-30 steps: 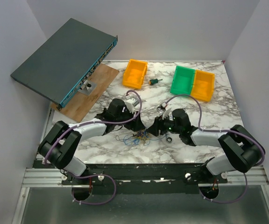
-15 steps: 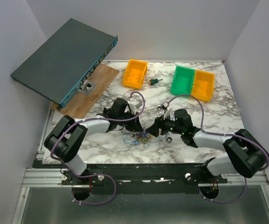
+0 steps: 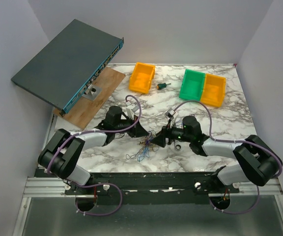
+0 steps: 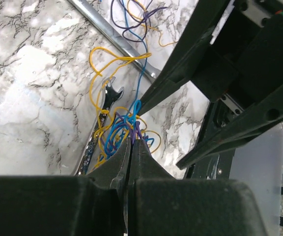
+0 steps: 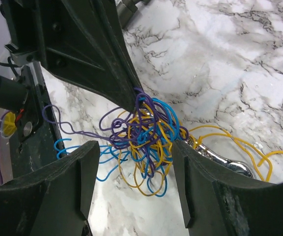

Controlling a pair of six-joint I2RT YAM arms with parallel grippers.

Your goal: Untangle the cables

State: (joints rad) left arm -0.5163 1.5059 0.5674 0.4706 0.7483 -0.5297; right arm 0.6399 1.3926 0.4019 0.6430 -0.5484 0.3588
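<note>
Comparing with a second ago, I saw my left gripper (image 4: pixel 133 143) had clamped shut on the cables (image 4: pixel 113 135); the right gripper (image 5: pixel 135 147) stood open astride the tangle.

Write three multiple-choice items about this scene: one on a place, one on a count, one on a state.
1. Where are the cables? A in the green bin; B between the left gripper and the right gripper; C on the wooden board.
2. How many orange bins are there? A one; B two; C three.
3. The left gripper's jaws are: A wide open; B hidden; C shut on the cables.
Answers: 1 B, the tangle sits between both tips; 2 B, the top view shows two; 3 C, the jaws pinch the wires.
</note>
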